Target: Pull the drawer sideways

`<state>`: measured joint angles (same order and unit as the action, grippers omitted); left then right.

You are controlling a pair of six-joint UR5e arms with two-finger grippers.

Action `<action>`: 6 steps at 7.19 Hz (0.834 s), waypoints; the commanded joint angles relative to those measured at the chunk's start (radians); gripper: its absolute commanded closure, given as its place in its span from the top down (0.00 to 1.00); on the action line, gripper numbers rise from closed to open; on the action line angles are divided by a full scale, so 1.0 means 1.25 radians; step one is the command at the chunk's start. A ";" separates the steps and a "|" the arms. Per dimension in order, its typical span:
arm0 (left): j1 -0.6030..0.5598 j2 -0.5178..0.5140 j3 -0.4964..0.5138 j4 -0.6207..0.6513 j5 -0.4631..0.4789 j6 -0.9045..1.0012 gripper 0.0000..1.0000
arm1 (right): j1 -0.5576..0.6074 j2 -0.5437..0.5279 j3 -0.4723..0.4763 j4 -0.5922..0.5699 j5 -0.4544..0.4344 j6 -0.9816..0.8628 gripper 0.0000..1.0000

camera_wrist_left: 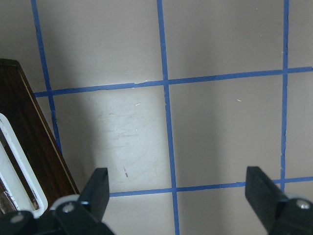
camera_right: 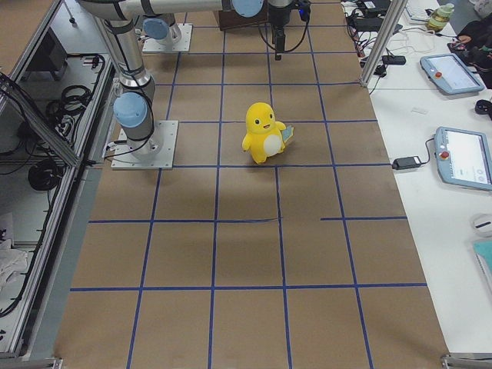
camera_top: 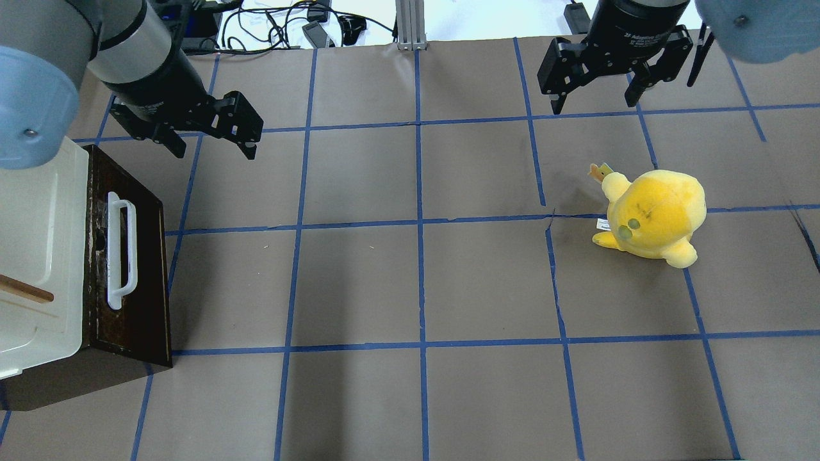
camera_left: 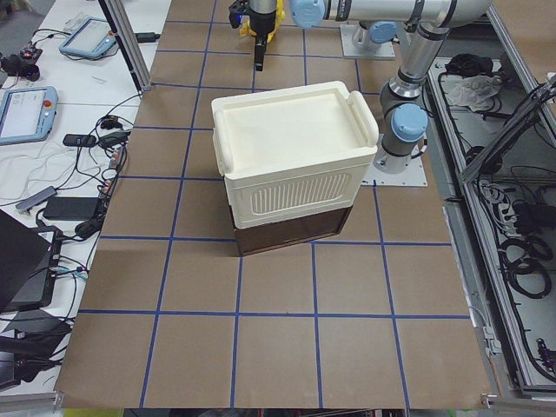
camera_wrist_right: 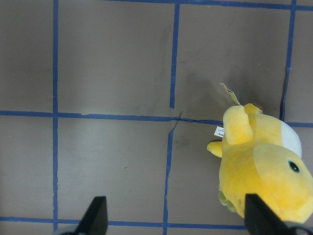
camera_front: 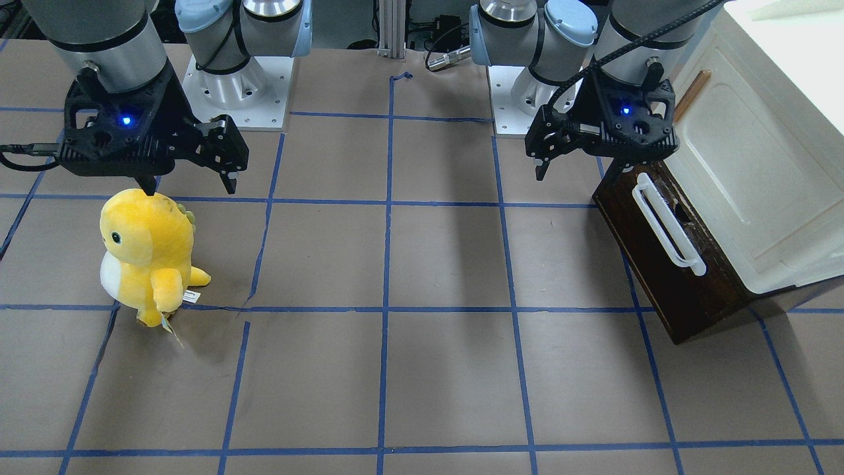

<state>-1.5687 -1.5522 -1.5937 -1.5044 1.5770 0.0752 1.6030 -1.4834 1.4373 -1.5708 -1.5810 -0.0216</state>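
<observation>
a yellow plush toy (camera_front: 148,254) with a white belly stands upright at the left of the front-facing view, on a brown table (camera_front: 448,369) marked into squares by blue tape (camera_front: 389,309). at that view's right edge sits a cream-white cabinet (camera_front: 758,165), a thin wooden stick (camera_front: 692,94) showing against it. black cables (camera_top: 269,25) lie past the table's top edge in the overhead view. two touchscreen pendants (camera_right: 465,157) rest on a white bench (camera_right: 430,123) at the right-side view's right.

The drawer (camera_top: 150,275) sits beneath the cabinet (camera_top: 38,243) at the table's (camera_top: 416,288) left, the plush toy (camera_top: 653,214) well apart at right.
</observation>
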 commanded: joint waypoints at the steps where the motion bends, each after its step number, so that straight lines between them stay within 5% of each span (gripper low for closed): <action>1: -0.002 -0.001 -0.001 0.000 -0.003 -0.001 1.00 | 0.000 0.000 0.000 0.000 0.001 0.000 1.00; 6: -0.002 -0.009 -0.007 0.001 -0.012 0.000 1.00 | 0.000 0.000 0.000 0.000 0.001 0.000 1.00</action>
<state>-1.5697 -1.5606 -1.6022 -1.5046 1.5638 0.0751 1.6030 -1.4833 1.4373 -1.5708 -1.5800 -0.0214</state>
